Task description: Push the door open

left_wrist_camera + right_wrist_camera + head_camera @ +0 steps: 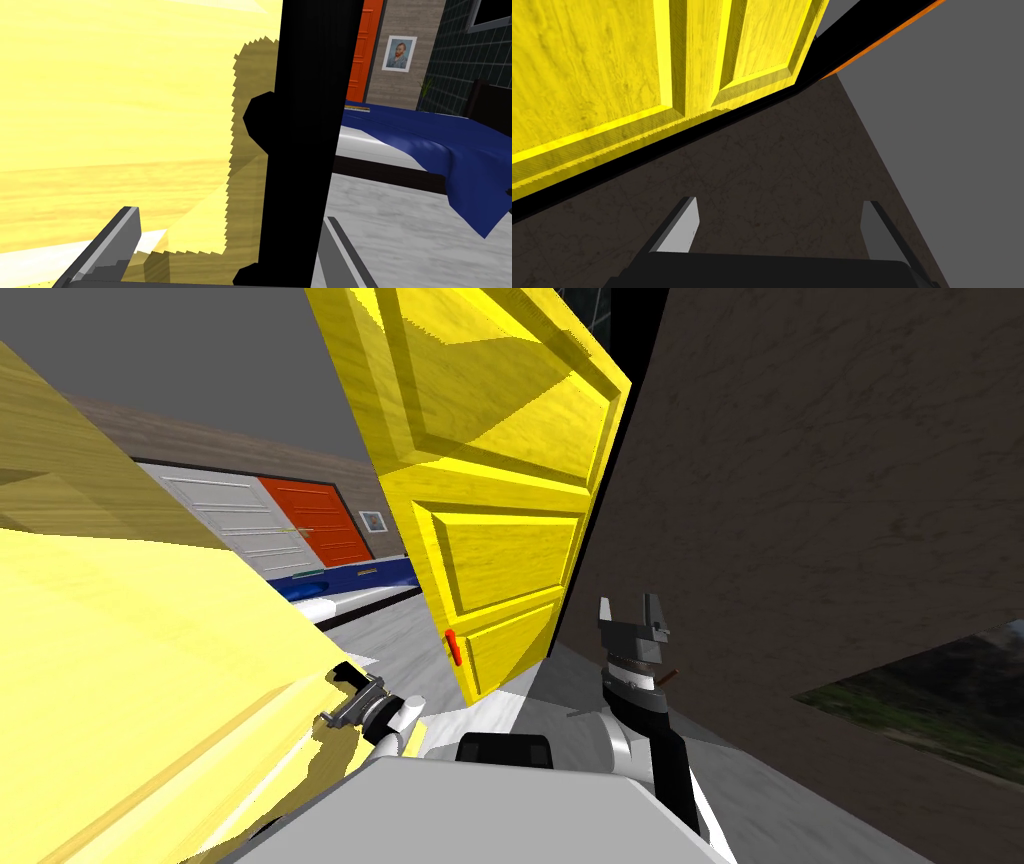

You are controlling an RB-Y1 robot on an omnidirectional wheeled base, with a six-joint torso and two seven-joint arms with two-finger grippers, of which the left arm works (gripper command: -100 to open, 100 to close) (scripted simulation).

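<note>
Yellow door (500, 488) ajar beside dark wall (800, 488), my right end effector (630, 606) released near its edge, my left end effector (230, 215) released at pale yellow surface (120, 668)

Open floor (410, 653) beside ajar yellow door (500, 488)

Yellow door (500, 488): top cut off by the head view's upper edge. In the right wrist view it runs out past two edges.

Left gripper (335, 713): in the head view its tip is in front of a pale yellow panel (120, 668), so the fingers are visible there. The panel runs off the left and bottom edges; can't tell what it is.

Black strip (300, 150) in the left wrist view covers part of the bed (380, 150) and of the orange door (367, 45). Bed also cut at the frame's side, orange door at its upper edge.

Wall picture (373, 522): too small to read in the head view.
</note>
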